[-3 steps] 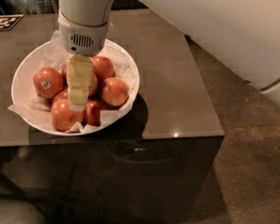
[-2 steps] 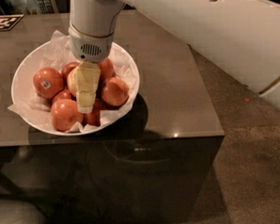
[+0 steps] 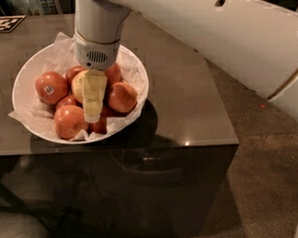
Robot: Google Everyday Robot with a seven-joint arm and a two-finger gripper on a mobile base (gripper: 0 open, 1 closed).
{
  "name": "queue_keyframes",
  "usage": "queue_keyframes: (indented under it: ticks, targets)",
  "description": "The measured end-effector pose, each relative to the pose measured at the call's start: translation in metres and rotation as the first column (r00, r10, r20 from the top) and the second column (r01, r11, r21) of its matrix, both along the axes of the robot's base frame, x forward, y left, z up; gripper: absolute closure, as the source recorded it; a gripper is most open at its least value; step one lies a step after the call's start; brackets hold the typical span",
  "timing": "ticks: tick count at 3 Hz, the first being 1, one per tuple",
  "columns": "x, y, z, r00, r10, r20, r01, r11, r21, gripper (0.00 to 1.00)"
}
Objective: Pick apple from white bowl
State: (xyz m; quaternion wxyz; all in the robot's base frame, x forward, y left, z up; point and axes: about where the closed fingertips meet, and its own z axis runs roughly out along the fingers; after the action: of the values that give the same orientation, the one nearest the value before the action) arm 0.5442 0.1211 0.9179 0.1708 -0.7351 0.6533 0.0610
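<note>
Your gripper (image 3: 92, 111) reaches down into the middle of the white bowl (image 3: 23, 80), among the fruit. The apple (image 3: 77, 86), paler than the others, sits at the gripper's 10 o'clock, partly hidden behind it. You cannot tell whether the gripper has hold of it. A red stickered apple (image 3: 51, 87) lies at the bowl's 9 o'clock.

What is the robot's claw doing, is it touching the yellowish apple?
Cannot tell. In the camera view the gripper hangs over the white bowl and covers part of the apple, hiding any contact or gap.
</note>
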Motion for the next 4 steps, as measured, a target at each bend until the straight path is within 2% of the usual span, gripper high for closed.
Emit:
queue_keyframes:
  ticks: [1,4]
  targets:
    - [-0.0007,-0.0006,-0.0138,0.9998,0.01,-0.018,-0.011,1.0,-0.015,0.13]
    - [-0.0007,-0.0006,-0.0138,0.9998,0.01,-0.018,-0.011,1.0,-0.015,0.83]
